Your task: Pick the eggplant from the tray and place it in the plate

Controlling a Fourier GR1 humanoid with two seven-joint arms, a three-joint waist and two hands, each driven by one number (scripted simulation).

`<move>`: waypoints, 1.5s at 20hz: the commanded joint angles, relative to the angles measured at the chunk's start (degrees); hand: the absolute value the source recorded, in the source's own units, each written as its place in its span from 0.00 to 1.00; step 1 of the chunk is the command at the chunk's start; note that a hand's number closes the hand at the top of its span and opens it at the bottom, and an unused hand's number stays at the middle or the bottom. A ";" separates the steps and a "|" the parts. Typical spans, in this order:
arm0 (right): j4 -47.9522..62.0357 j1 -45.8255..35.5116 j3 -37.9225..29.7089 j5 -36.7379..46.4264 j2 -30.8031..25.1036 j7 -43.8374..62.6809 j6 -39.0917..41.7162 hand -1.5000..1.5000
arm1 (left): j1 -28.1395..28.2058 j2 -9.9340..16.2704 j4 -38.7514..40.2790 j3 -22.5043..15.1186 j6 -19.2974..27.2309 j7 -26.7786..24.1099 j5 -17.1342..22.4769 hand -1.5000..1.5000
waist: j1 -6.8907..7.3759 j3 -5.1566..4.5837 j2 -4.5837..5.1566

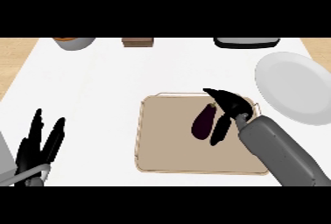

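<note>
— Position of the eggplant [205, 122]?

— On the tray [169, 144], in its upper middle part, lying tilted with one end up toward the tray's far edge. It rests on the tray surface.

— And the right hand [227, 109]?

— Over the tray's right side, forearm entering from the lower right. The hand sits just beside the eggplant on its right. One part points up and left past the eggplant's top end; other fingers [220, 130] hang downward along its right flank. They appear spread, not wrapped around it. Whether they touch the eggplant, I cannot tell.

— The plate [291, 87]?

— White, at the right edge of the counter [97, 87], near the tray's upper right corner but apart from it.

— Left hand [39, 140]?

— Resting at the lower left, fingers straight and pointing up, holding nothing.

— Anything else noted?

— Along the far edge: a bowl [74, 42], a small brown block [137, 42], and a dark container [247, 42].
</note>
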 commanded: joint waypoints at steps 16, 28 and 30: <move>6.32 0.50 1.04 1.58 4.06 -0.52 1.08 0.00 | -4.66 -4.45 1.36 -7.10 -8.14 6.25 8.73 0.50 | -0.36 -1.07 0.38; 6.48 -2.75 2.22 6.62 2.56 -4.48 -0.22 1.00 | -5.06 -4.46 1.90 -7.05 -7.17 8.08 8.41 0.50 | -0.58 -1.10 0.23; 6.81 -3.45 1.02 7.65 1.81 -6.48 -2.95 1.00 | -5.30 -4.47 1.84 -7.54 -7.37 7.74 8.24 0.50 | -0.65 -1.07 0.37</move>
